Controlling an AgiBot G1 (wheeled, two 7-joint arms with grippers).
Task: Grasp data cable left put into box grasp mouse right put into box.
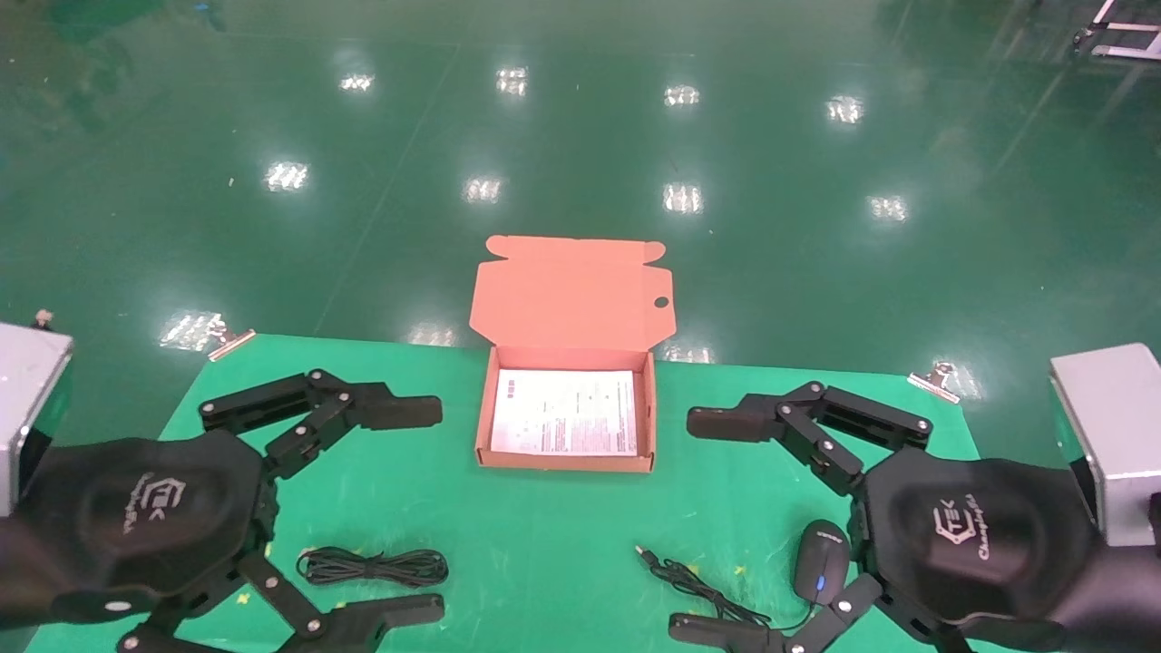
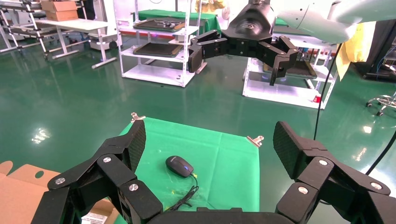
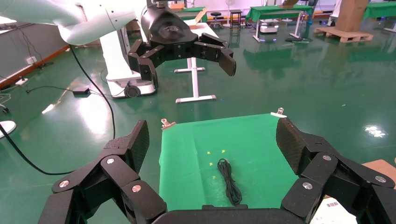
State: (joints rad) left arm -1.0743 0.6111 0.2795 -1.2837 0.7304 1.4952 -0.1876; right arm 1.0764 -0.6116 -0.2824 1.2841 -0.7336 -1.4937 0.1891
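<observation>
Print on box (image 1: 564,461) sheet (image 1: 564,413): too small to read | left gripper (image 1: 426,508) and right gripper (image 1: 698,521): lower fingers cut by head view's bottom edge | mouse (image 1: 821,562) cord (image 1: 698,585): partly hidden behind right gripper finger.

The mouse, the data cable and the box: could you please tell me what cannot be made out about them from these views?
- Mouse cord: in the head view, the right gripper finger hides its run near the table edge.
- Box sheet: print too small to read.
- Data cable: plug ends too small to tell.
- Left gripper: lower linkage cut off by the frame edge.
</observation>
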